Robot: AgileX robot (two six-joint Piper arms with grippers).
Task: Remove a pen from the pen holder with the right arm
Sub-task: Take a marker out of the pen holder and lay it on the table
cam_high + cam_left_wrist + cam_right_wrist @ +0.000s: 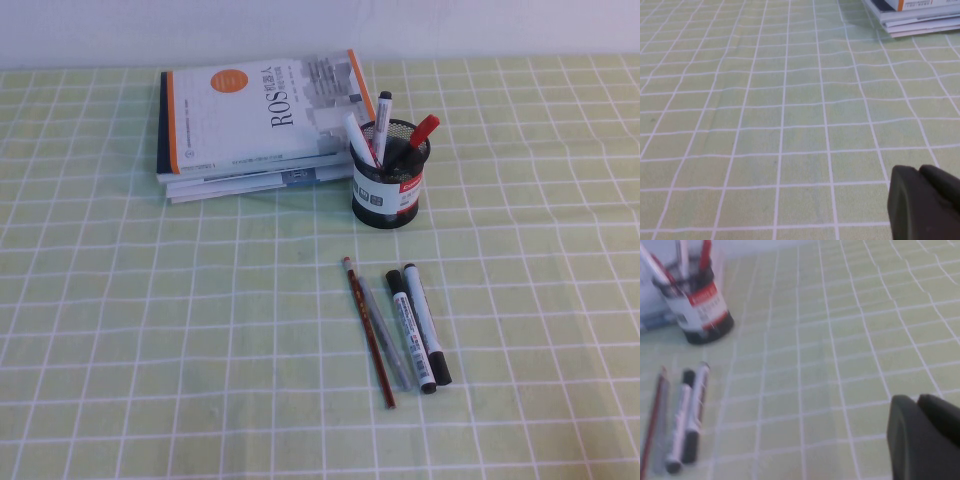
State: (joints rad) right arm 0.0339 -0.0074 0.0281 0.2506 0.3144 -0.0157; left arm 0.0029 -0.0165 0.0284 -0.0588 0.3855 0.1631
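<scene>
A black mesh pen holder (388, 175) with a white and red label stands right of the middle of the table, also seen in the right wrist view (692, 305). It holds a red pen (424, 130), a black-capped marker (382, 112) and a white pen (360, 140). In front of it lie a red pencil (368, 330), a grey pen (386, 335) and two black-capped markers (418, 330). My right gripper (918, 401) is shut and empty, low over the cloth, well away from the holder. My left gripper (919, 171) is shut over bare cloth. Neither arm shows in the high view.
A stack of books (260, 115) with a white and orange cover lies just left of the holder, and its edge shows in the left wrist view (915, 17). A green checked cloth (150, 330) covers the table.
</scene>
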